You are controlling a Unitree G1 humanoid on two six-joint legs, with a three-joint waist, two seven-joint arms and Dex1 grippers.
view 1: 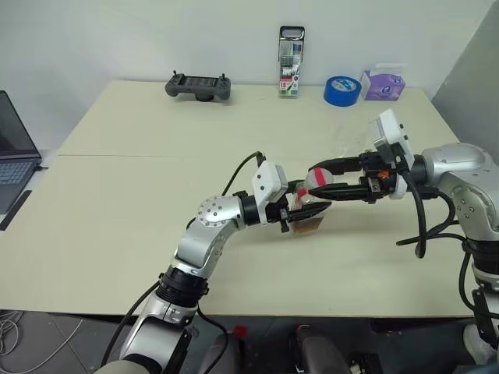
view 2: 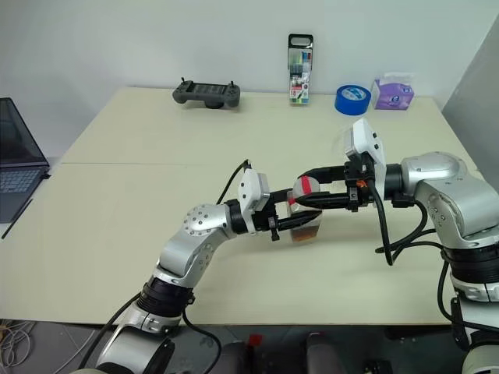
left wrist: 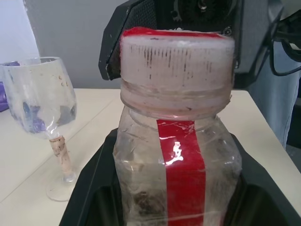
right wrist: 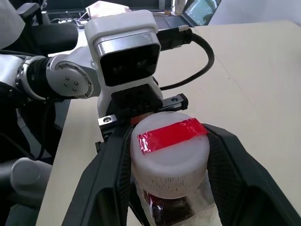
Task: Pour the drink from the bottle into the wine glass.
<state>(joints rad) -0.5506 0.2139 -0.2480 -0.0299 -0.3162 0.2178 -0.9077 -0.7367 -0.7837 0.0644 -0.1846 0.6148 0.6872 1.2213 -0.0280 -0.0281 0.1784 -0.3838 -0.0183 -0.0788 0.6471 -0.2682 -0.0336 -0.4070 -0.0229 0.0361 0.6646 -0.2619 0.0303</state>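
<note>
One beige table [view 1: 140,234], white wall [view 1: 117,39] behind.

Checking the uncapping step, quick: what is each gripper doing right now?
Left gripper: closed on the small clear plastic bottle with red label strip.
Right gripper: fingers around the bottle's whitish cap.

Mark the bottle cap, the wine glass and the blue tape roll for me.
bottle cap [right wrist: 169,155], right wrist view, white top beside the red tape strip.
wine glass [left wrist: 40,96], left wrist view, middle of the bowl.
blue tape roll [view 1: 341,90], left eye view, outer blue side.
</note>
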